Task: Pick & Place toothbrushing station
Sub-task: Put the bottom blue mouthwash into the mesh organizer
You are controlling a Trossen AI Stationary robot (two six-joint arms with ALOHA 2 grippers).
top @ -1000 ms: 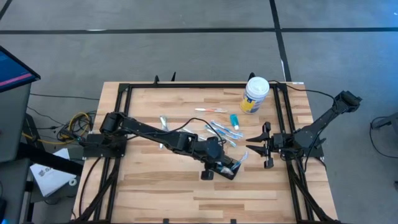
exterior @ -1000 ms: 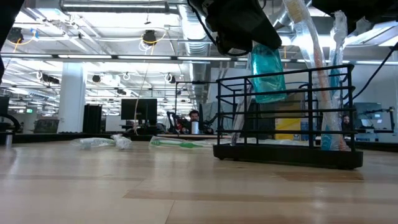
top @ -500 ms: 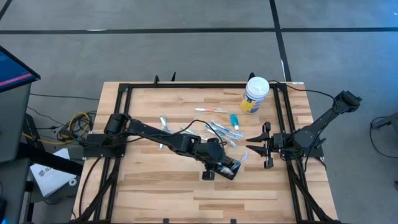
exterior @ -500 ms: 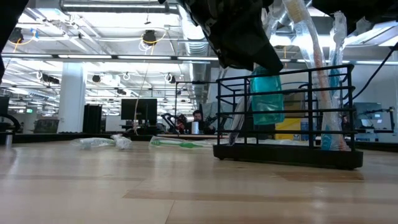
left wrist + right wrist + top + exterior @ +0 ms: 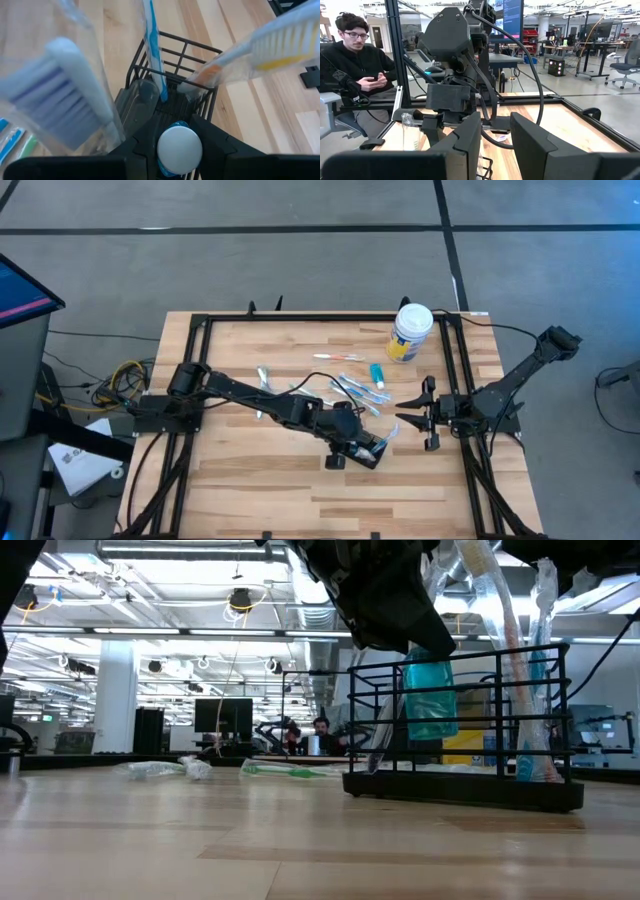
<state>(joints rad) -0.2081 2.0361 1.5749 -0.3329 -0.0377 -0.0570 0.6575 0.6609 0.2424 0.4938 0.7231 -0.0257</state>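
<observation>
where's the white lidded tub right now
In the high view the white-lidded tub stands at the table's far edge, right of centre, just beyond the small blue tube.

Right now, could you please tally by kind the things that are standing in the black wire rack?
Wrapped toothbrushes: 3
White-capped tube: 0
Total: 3

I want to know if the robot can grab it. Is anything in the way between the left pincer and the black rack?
Nothing visible blocks it. The left pincer is right over the black rack, holding a white-capped blue tube between its fingers. Wrapped toothbrushes stand inside the rack.
</observation>
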